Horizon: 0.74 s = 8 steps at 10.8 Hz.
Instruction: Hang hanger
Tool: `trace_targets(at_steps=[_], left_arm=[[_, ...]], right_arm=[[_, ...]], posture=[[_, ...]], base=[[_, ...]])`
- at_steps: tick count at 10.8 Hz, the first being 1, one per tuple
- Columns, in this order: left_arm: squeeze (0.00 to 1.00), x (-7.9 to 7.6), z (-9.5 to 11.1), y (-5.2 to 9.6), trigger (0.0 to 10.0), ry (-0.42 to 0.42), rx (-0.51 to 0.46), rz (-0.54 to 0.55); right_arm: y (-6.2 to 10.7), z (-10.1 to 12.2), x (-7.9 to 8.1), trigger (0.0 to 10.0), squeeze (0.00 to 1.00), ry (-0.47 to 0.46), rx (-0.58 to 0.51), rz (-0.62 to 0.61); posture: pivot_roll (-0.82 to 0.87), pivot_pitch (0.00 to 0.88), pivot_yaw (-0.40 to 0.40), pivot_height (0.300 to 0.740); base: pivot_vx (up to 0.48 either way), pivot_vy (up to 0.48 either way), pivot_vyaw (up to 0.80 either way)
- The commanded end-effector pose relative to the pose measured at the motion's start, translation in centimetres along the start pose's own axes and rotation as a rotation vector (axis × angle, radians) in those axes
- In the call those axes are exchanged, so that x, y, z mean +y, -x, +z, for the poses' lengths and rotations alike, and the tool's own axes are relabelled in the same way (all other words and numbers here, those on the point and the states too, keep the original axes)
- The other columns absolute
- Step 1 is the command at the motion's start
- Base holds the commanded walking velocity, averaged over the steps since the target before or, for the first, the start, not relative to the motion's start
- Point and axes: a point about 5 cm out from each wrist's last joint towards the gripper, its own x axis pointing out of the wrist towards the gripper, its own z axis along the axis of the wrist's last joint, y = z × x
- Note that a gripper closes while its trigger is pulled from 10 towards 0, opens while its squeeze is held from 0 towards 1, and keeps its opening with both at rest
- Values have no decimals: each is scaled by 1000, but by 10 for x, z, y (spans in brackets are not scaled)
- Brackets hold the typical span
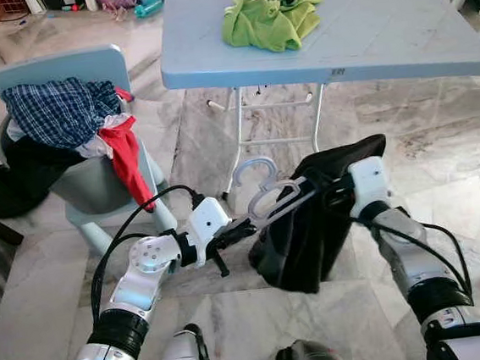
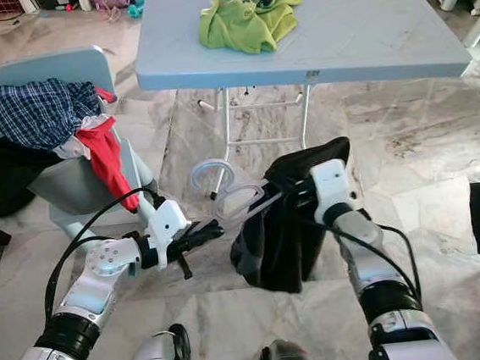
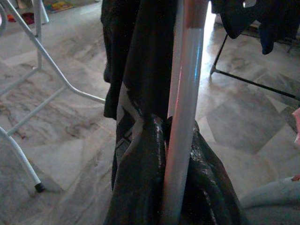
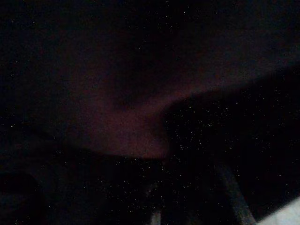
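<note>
Centre frame, the left gripper (image 1: 243, 227) clenched the hanger (image 1: 269, 196) — right gripper's (image 1: 337, 194) state untellable, buried in the black garment (image 1: 312, 224) — hook best kept upright.

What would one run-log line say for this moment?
left tool: shut on pale plastic hanger | right tool: under black garment | garment: on hanger | hung: not yet

Your clear plastic hanger (image 1: 269, 196), hook toward the table legs, held level above the marble floor, black garment (image 1: 308, 224) draped over it
</note>
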Motion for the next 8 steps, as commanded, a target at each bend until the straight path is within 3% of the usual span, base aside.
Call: trace_targets(at_steps=[1,4,8], left_arm=[[0,-1,11,-3,0,-35,-54,-6],[0,7,3,6,0,-44,-37,86],[0,18,-2,12,0,-84,-2,191]], right_arm=[[1,4,-17,0,0,-10,-22,-97],[4,16,-42,0,0,-29,-80,-280],[6,24,-50,0,0,-41,-138,-350]], posture=[[-44,154,-56,740],[-44,156,-59,740],[-45,158,-59,740]], base=[[0,0,0],[0,0,0],[0,0,0]])
